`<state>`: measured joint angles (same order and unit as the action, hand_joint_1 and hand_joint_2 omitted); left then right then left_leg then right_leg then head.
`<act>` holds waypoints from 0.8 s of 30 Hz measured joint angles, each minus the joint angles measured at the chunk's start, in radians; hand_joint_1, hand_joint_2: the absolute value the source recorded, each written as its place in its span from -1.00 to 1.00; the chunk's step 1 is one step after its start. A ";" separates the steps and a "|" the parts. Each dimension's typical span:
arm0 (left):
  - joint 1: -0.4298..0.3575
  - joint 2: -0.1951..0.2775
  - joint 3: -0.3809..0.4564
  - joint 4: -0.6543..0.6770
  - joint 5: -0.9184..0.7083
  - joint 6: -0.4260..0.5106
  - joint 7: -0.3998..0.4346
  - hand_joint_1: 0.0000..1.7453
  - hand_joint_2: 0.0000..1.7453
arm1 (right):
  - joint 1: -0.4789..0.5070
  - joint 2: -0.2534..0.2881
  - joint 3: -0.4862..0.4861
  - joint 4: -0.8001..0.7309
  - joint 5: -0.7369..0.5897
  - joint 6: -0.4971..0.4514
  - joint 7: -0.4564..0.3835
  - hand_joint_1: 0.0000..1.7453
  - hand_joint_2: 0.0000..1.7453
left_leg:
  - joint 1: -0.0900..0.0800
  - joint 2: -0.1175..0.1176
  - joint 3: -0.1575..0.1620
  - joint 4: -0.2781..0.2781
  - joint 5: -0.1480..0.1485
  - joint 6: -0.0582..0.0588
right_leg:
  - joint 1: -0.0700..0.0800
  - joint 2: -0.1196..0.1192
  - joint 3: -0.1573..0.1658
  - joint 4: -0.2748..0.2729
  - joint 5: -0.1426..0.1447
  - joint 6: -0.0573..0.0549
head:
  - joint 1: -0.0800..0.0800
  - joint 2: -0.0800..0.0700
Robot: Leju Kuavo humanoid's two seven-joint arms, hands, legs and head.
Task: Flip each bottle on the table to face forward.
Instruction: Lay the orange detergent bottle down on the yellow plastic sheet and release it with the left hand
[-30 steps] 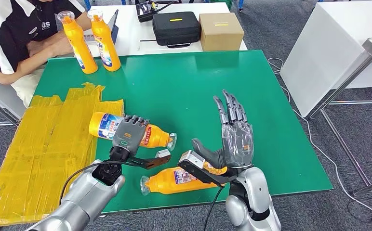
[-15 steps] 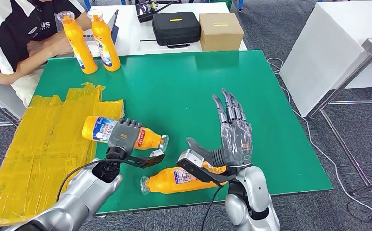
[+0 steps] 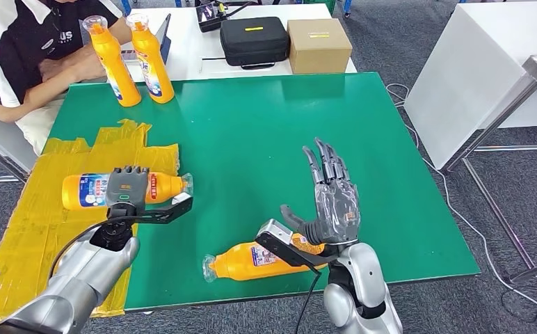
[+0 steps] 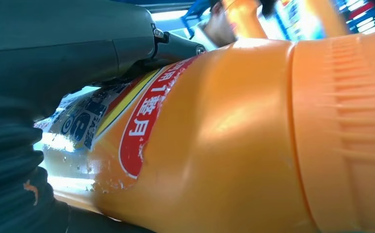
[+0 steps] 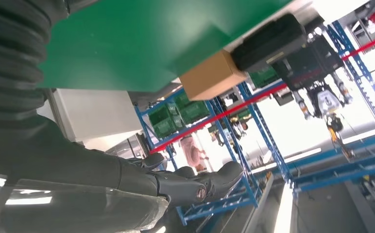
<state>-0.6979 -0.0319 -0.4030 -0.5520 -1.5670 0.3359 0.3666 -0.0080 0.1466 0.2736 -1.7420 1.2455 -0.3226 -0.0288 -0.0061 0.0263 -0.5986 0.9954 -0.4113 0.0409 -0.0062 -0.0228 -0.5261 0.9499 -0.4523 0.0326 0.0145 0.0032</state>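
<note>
My left hand (image 3: 127, 186) grips an orange bottle (image 3: 85, 191) lying on its side over the yellow sheet (image 3: 50, 229), cap toward the green mat. Up close in the left wrist view, this bottle (image 4: 234, 141) shows its red label beside my dark fingers (image 4: 171, 46). A second orange bottle (image 3: 245, 261) lies on its side near the mat's front edge, cap to the left, partly behind my right wrist. My right hand (image 3: 332, 195) is raised above it, fingers spread and holding nothing; its fingers (image 5: 200, 187) point past the table edge in the right wrist view.
Two orange bottles (image 3: 116, 66) (image 3: 152, 62) stand upright at the green mat's (image 3: 266, 132) far left corner, next to a seated person (image 3: 22, 49). A black case (image 3: 254, 40) and a cardboard box (image 3: 318, 44) sit on the white table behind.
My left hand has carried its bottle leftward, off the green mat and over the yellow sheet. My right hand has shifted slightly nearer and left, still spread.
</note>
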 joint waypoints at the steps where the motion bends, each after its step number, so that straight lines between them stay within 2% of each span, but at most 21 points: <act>1: 0.001 0.007 0.009 0.000 0.000 0.000 0.001 1.00 1.00 | 0.002 -0.003 0.000 0.009 -0.002 -0.002 0.001 -1.00 1.00 | 0.000 0.000 0.000 0.000 0.000 0.000 | 0.000 0.000 0.000 0.000 0.000 0.000 | 0.000 0.000; 4: 0.008 0.025 0.028 0.000 0.000 0.002 0.003 0.98 1.00 | 0.008 -0.010 0.000 0.033 -0.006 -0.008 0.005 -1.00 1.00 | 0.000 0.000 0.000 0.000 0.000 0.000 | 0.000 0.000 0.000 0.000 0.000 0.000 | 0.000 0.000; 8: 0.016 0.039 0.047 0.000 0.000 0.001 0.002 0.60 1.00 | 0.011 -0.016 0.000 0.053 -0.009 -0.014 0.005 -1.00 1.00 | 0.000 0.000 0.000 0.000 0.000 0.000 | 0.000 0.000 0.000 0.000 0.000 0.000 | 0.000 0.000; 15: 0.030 0.048 0.083 0.000 0.000 0.012 -0.022 0.60 1.00 | 0.011 -0.024 0.001 0.078 -0.018 -0.013 0.005 -1.00 1.00 | 0.000 0.000 0.000 0.000 0.000 0.000 | 0.000 0.000 0.000 0.000 0.000 0.000 | 0.000 0.000; 16: 0.032 0.049 0.086 0.000 0.000 0.013 -0.023 0.44 1.00 | 0.011 -0.025 0.001 0.081 -0.018 -0.013 0.005 -1.00 1.00 | 0.000 0.000 0.000 0.000 0.000 0.000 | 0.000 0.000 0.000 0.000 0.000 0.000 | 0.000 0.000; 19: 0.034 0.051 0.088 0.000 0.000 0.014 -0.023 -0.76 1.00 | 0.011 -0.027 0.001 0.087 -0.018 -0.013 0.005 -1.00 1.00 | 0.000 0.000 0.000 0.000 0.000 0.000 | 0.000 0.000 0.000 0.000 0.000 0.000 | 0.000 0.000; 20: 0.034 0.051 0.089 0.000 0.000 0.014 -0.024 -1.00 1.00 | 0.011 -0.027 0.001 0.089 -0.019 -0.013 0.005 -1.00 1.00 | 0.000 0.000 0.000 0.000 0.000 0.000 | 0.000 0.000 0.000 0.000 0.000 0.000 | 0.000 0.000; 24: 0.036 0.050 0.102 0.001 0.000 0.011 -0.044 -1.00 1.00 | 0.010 -0.027 0.002 0.094 -0.028 -0.005 0.005 -1.00 1.00 | 0.000 0.000 0.000 0.000 0.000 0.000 | 0.000 0.000 0.000 0.000 0.000 0.000 | 0.000 0.000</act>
<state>-0.6622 0.0182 -0.3012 -0.5512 -1.5665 0.3469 0.3228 0.0016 0.1198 0.2753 -1.6476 1.2173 -0.3277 -0.0240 -0.0064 0.0259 -0.5987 0.9954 -0.4113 0.0409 -0.0065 -0.0232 -0.5262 0.9498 -0.4523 0.0326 0.0146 0.0032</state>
